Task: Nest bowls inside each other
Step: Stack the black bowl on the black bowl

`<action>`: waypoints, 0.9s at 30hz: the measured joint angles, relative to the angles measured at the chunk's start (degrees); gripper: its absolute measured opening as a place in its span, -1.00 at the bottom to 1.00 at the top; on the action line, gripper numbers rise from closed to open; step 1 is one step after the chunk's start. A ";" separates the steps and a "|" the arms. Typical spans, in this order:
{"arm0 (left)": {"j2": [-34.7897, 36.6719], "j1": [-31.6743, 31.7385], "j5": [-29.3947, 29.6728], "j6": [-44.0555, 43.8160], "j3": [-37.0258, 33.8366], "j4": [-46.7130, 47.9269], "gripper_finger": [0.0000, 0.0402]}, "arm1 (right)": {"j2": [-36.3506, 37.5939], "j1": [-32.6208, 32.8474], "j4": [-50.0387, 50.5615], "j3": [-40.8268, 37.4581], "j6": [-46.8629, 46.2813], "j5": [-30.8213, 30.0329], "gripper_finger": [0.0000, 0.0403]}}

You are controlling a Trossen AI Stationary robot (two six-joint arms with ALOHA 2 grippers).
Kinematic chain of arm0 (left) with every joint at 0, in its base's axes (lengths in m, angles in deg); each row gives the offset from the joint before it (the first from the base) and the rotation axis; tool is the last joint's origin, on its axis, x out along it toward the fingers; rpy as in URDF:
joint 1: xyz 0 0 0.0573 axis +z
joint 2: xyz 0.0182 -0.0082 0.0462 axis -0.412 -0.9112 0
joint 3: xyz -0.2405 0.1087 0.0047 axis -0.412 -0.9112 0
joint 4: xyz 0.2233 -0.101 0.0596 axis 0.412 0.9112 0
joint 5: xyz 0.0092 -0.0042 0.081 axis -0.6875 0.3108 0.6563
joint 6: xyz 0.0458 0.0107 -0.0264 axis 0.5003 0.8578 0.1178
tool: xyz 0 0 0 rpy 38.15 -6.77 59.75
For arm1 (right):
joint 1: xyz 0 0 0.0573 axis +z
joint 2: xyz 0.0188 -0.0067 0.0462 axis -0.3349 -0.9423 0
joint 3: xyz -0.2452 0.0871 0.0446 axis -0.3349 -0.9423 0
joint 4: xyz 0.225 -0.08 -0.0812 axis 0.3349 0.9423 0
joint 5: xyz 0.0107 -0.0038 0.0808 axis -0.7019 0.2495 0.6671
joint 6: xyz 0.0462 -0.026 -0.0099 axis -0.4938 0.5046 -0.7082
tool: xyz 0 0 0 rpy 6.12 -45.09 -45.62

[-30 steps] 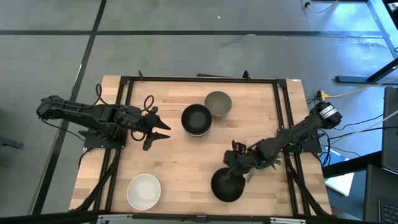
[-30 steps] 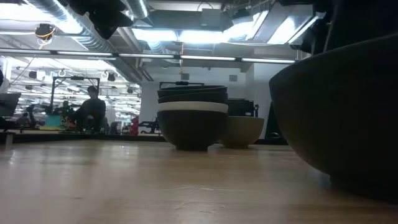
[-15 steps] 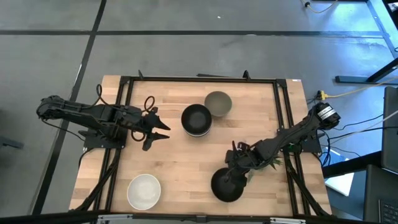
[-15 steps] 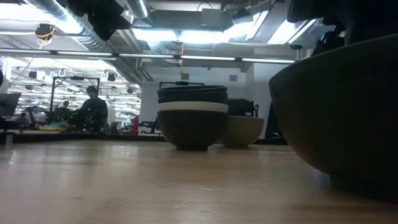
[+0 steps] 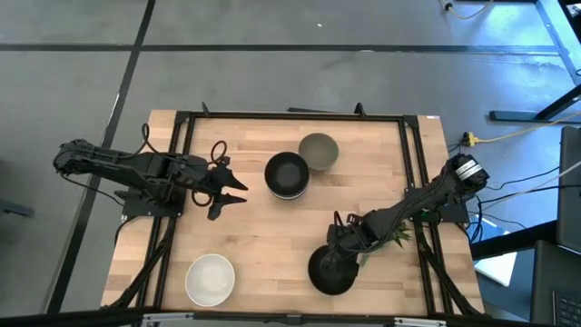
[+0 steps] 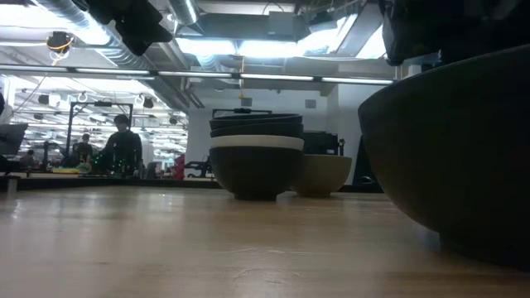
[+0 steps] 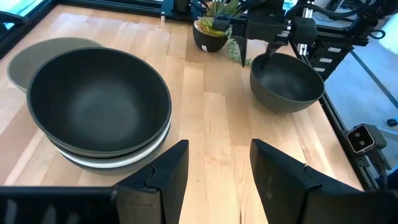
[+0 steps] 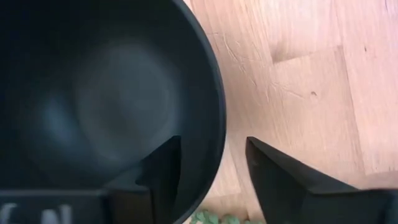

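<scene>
A lone black bowl (image 5: 329,271) sits near the table's near edge, right of centre, and looms large in the low view (image 6: 455,149). My right gripper (image 5: 342,247) is open above its far rim, pointing down. In the right wrist view (image 8: 211,142) one finger stands inside the wall and one outside, with a gap on both sides. A stack of black bowls with one white bowl (image 5: 287,174) stands at mid-table, the grey-green bowl (image 5: 319,151) right beside it. A white bowl (image 5: 211,279) rests near the near-left corner. My left gripper (image 5: 229,191) waits open, left of the stack (image 7: 99,106).
A small potted green plant (image 7: 211,31) stands by the table's right edge, just behind my right arm. A black metal frame (image 5: 290,115) borders the wooden table. Bare wood lies between the stack and the lone black bowl. People show far off in the room behind.
My right gripper has moved a little toward the table's near edge and down over the lone black bowl, its fingers now straddling the rim. The bowls have stayed where they were.
</scene>
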 joint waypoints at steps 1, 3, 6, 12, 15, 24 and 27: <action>0.00 0.00 0.00 0.00 0.00 0.01 -0.17 | 0.00 -0.07 -0.01 0.00 -0.10 0.00 -0.15; 0.00 0.00 0.00 0.00 0.00 0.17 -0.17 | 0.09 -0.34 0.16 0.00 -0.13 0.00 -0.31; 0.00 0.00 0.00 0.00 0.00 0.57 -0.17 | 0.20 -1.00 0.02 0.00 -0.01 0.29 -0.59; 0.00 0.00 0.00 0.00 0.00 0.84 -0.17 | 0.20 -2.46 0.24 -0.02 0.20 2.11 -0.92; 0.00 0.00 0.00 0.00 0.00 0.98 -0.17 | 0.20 -3.37 0.26 -0.02 0.12 2.40 -0.92; 0.00 0.00 0.00 0.00 0.00 1.78 -0.17 | 0.20 -7.58 1.32 0.73 3.35 4.49 -0.94; 0.00 0.00 0.00 0.00 0.00 1.78 -0.17 | 0.22 -9.04 3.45 3.26 6.52 3.27 -0.94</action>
